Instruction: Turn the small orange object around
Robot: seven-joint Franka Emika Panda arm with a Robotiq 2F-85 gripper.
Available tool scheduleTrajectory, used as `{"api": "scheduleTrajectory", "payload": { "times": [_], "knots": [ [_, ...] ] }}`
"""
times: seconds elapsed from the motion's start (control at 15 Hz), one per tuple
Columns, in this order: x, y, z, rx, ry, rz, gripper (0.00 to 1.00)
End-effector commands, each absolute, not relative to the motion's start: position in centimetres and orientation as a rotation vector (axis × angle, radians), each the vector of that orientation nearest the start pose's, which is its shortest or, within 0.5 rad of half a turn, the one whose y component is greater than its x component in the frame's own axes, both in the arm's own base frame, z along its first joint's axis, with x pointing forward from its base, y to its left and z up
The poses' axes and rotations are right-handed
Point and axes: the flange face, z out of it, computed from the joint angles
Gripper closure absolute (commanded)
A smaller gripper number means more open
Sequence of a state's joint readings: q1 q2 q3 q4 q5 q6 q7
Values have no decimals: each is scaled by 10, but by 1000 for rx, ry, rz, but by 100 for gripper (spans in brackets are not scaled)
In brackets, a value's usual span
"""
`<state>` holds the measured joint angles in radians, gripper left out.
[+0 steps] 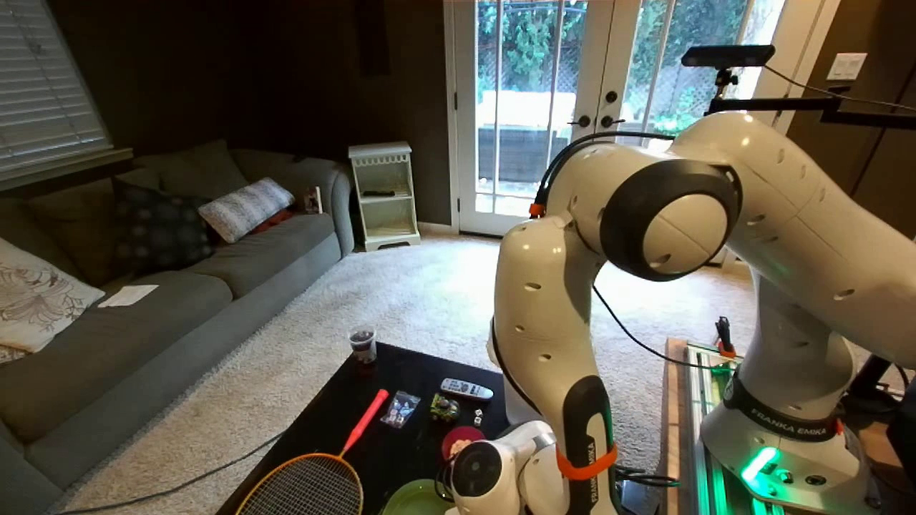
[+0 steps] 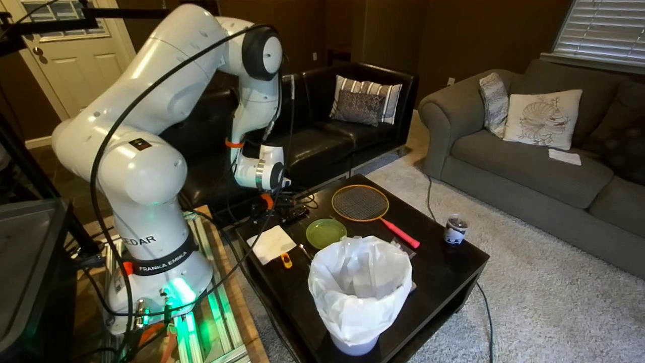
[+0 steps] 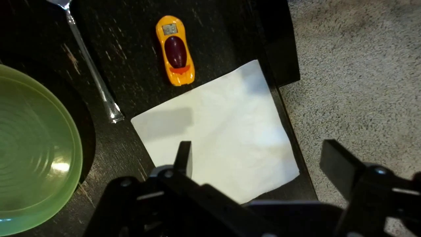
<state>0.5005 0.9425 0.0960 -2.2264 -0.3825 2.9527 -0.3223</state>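
Above a dark table (image 2: pixel 438 275), I hold my gripper (image 3: pixel 258 159) near a white napkin (image 3: pixel 227 135), jaws wide apart, empty, probably to straddle the small orange object (image 3: pixel 176 52) just beside that napkin.

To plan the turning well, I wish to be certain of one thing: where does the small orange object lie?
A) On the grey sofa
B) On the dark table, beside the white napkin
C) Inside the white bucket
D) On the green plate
B, because the wrist view shows the small orange object directly on the dark table, close to an edge of the white napkin but not on it.
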Motion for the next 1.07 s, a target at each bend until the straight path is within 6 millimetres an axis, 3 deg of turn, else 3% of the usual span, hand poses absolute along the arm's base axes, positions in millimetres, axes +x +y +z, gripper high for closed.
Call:
{"api": "scheduleTrajectory", "payload": {
  "times": [0.0, 0.2, 1.0],
  "knots": [
    [340, 276, -58, -2498, -1838, 317, 0],
    [341, 275, -58, -2501, -1835, 315, 0],
    [346, 245, -117, -2453, -2002, 144, 0]
  ]
}}
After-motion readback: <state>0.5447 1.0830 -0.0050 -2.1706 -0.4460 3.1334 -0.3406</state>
